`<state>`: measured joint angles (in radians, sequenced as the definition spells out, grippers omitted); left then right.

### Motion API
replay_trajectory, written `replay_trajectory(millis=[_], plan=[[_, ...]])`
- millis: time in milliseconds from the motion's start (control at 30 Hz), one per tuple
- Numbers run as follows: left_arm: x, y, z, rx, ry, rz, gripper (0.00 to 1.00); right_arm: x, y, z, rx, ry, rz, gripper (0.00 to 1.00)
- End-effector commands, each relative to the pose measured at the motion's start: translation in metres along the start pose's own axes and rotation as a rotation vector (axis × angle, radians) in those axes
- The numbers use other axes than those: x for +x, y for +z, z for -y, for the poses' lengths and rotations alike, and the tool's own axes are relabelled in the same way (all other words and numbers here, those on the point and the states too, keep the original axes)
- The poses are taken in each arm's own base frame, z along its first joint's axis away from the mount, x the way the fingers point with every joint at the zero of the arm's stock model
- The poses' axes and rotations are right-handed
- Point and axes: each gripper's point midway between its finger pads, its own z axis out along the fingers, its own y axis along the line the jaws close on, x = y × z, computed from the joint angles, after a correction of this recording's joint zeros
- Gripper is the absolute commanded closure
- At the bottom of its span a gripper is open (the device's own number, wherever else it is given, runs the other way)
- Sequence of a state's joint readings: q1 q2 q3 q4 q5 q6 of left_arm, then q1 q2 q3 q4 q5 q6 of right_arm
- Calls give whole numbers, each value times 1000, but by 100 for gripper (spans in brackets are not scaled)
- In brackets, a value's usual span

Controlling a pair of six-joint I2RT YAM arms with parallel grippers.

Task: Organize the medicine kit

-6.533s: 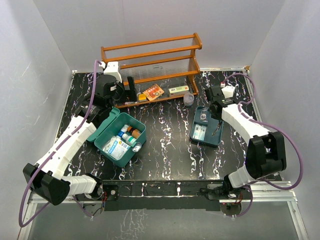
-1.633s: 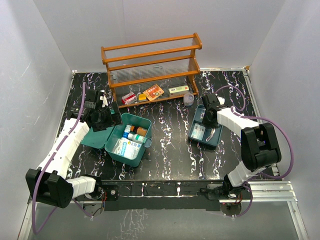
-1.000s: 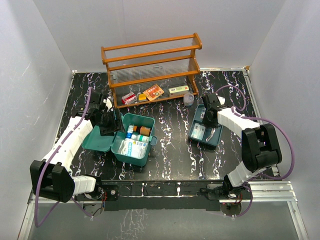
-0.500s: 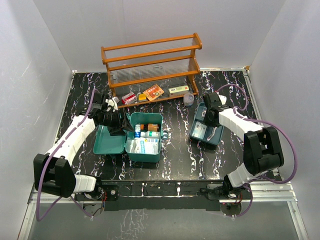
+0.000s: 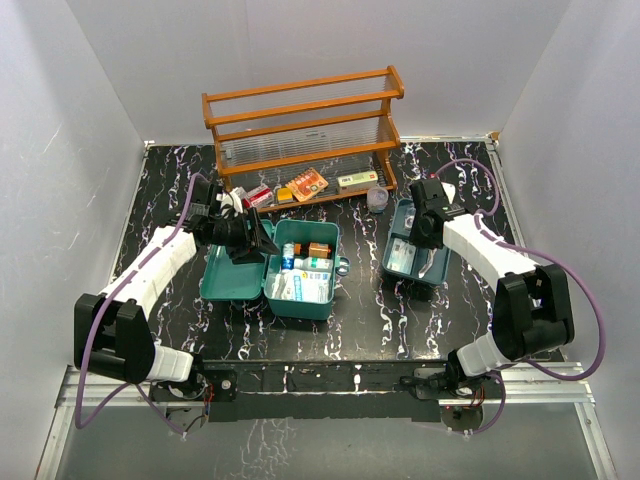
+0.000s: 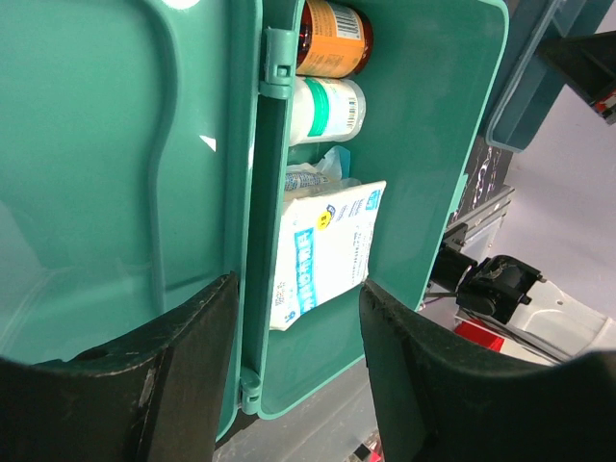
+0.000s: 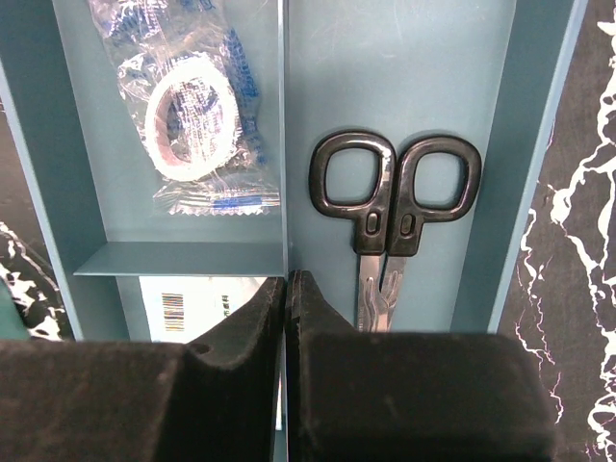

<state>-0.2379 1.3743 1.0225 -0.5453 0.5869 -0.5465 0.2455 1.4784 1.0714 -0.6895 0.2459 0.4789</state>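
Observation:
The medicine kit [image 5: 303,293], a teal box, lies open at centre-left with its lid [image 5: 232,277] flat to the left. It holds an orange-brown bottle [image 6: 332,34], a white bottle [image 6: 327,106] and a white packet [image 6: 322,250]. My left gripper [image 5: 254,240] is half open in the left wrist view [image 6: 294,371], its fingers astride the kit's hinge [image 6: 258,289]. My right gripper [image 5: 426,233] is shut on the middle divider [image 7: 285,144] of the blue-grey tray [image 5: 438,268]. The tray holds black-handled scissors [image 7: 395,212], a bagged tape roll [image 7: 192,115] and a white barcode box [image 7: 192,303].
An orange-brown wooden rack [image 5: 300,130] stands at the back. Its bottom shelf holds a red box [image 5: 258,195], an orange packet [image 5: 308,183] and a green-white box [image 5: 357,180]. A small clear cup [image 5: 378,199] sits by its right foot. White walls enclose the table.
The open kit has slid right and turned square to the table, with my left gripper moving along at its hinge. My right gripper and the tray have shifted slightly toward the back.

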Motion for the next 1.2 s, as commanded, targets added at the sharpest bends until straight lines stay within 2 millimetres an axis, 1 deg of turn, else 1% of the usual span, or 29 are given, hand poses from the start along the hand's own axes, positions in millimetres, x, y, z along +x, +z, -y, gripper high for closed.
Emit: replay_trajectory(millis=[0,200,333,433,533,700,833,900,1000,1067,1167], plan=[[-13,-9,12,4,48,47,47,-35,-30,-11,-64,-4,75,100],[-24,-15,5,-67,85,101,45,-40,-51,-17,-90,-11,29,100],[-31,-22,1,-104,110,157,46,-42,-66,-27,-140,18,-6,100],[-36,-26,-5,-145,113,195,48,-43,-75,-37,-164,42,-18,100],[-36,-27,-10,-167,110,208,53,-43,-88,-60,-177,21,-4,100],[-26,-22,-12,-154,93,165,62,-33,-104,-101,-210,0,-9,100],[-19,-22,-14,-153,89,146,67,-17,-118,-142,-259,-24,-12,100],[-15,-23,-16,-158,86,135,68,-7,-122,-160,-267,-37,-21,100],[-8,-24,-17,-153,79,126,69,5,-134,-186,-298,-36,-20,100],[-4,-25,-17,-143,69,124,70,9,-143,-204,-325,-41,-10,100],[2,-24,-19,-138,49,127,71,23,-153,-225,-330,-62,-24,100]])
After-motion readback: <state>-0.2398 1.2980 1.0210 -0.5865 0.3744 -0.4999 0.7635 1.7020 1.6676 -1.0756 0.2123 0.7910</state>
